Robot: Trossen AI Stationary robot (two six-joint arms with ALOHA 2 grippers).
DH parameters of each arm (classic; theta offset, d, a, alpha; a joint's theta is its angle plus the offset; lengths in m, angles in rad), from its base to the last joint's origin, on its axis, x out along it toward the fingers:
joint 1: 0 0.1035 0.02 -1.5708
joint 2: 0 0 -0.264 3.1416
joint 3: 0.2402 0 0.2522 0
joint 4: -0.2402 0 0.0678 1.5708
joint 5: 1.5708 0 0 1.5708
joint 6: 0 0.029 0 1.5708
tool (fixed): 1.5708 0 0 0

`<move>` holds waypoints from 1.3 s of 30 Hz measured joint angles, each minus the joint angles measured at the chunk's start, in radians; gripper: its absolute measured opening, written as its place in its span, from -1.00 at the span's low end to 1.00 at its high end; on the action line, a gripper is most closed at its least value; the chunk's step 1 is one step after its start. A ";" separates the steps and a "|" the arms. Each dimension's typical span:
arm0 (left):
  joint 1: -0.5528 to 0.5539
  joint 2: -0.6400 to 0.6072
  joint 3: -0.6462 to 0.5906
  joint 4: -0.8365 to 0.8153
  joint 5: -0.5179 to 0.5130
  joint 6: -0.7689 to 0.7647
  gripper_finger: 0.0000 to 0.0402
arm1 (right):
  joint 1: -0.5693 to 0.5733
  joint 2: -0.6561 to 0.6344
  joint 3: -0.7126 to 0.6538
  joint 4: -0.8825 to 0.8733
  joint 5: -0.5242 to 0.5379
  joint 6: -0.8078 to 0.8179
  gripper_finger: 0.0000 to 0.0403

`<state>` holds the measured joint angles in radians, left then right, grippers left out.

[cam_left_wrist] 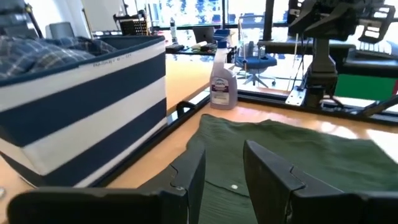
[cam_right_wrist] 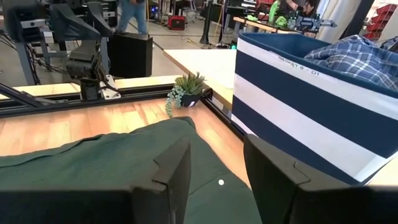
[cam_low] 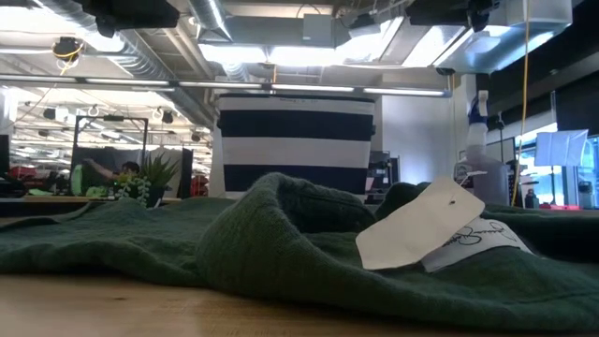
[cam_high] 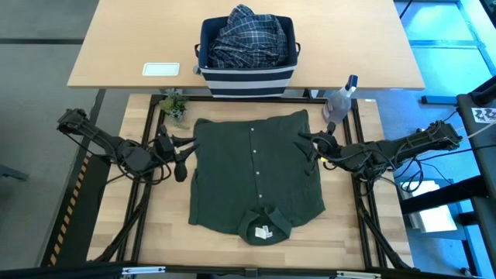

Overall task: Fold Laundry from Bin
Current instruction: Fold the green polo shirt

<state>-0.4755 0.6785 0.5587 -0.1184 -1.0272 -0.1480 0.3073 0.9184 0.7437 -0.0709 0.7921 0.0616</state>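
A: On the near table, the dark olive-green garment (cam_high: 256, 174) lay spread flat, button placket up, collar and a white tag (cam_high: 264, 231) toward the front edge. Agreed?

B: Agreed. The left gripper (cam_high: 180, 159) sat at the garment's left edge, the right gripper (cam_high: 308, 147) at its right edge, near the end away from the collar. In each wrist view the two fingers stood apart with green cloth showing through the gap; nothing was clamped. Both recorded as open.

A: Bin position?

B: The bin (cam_high: 248, 77) stood on the far table, just beyond the garment, with the blue-and-white plaid shirt (cam_high: 246, 36) heaped inside, above the rim. I could not make out a black garment.

A: Other items?

B: A spray bottle (cam_high: 341, 98) by the garment's far right corner, a small plant (cam_high: 173, 105) by the far left corner, a white card (cam_high: 161, 69) left of the bin.
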 joint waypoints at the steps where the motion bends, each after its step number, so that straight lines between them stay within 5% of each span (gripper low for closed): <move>1: 0.000 0.000 0.000 0.000 -0.008 0.010 -0.49 | 0.000 0.000 0.000 0.002 0.000 -0.005 -0.27; 39: -0.001 0.000 0.000 0.000 0.026 -0.060 -0.49 | 0.000 0.000 0.000 0.020 0.003 0.011 -0.27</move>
<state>-0.4763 0.6785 0.5587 -0.1181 -1.0014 -0.2084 0.3073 0.9184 0.7437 -0.0514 0.7951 0.0724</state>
